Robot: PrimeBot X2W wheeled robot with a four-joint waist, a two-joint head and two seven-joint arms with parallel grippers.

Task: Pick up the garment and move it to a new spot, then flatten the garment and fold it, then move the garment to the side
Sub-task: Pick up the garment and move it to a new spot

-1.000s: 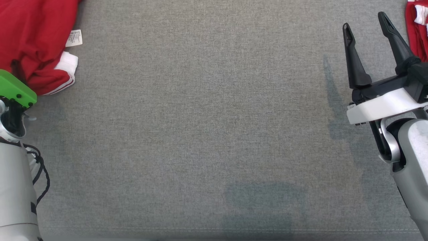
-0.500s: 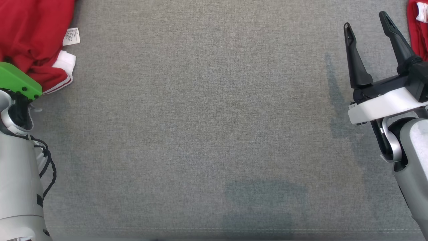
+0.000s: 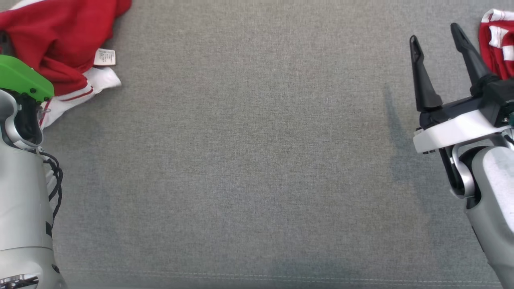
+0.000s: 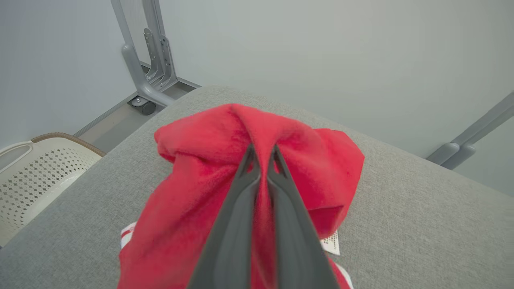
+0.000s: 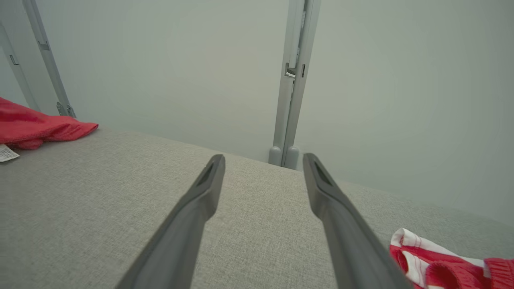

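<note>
**Barely begun: garment pinched, everything else still to do**

Your left jaws are closed tight on a ridge of the red garment (image 4: 192, 192), and the cloth tents up around the dark fingers (image 4: 237, 208). From the head camera the garment (image 3: 60, 32) sits bunched at the far left corner of the table (image 3: 257, 160). Its white striped cuff (image 3: 76, 98) and care label (image 3: 104, 57) trail toward the middle. Part of it is already off the surface.

Your right jaws stand wide apart and hold nothing. They hover over bare grey fabric near the right edge, just beside a second red-and-white striped cloth (image 3: 496, 44). Whether that piece belongs to the same garment is not clear.

By my reading, only the grasp of the first step is made. You have yet to carry the garment to a new spot, probably the broad middle of the table. Flattening, folding and setting it aside all remain. Expect to need the right arm once spreading starts. A white perforated basket (image 4: 36, 172) stands beyond the table's left end, so mind it when you swing.
</note>
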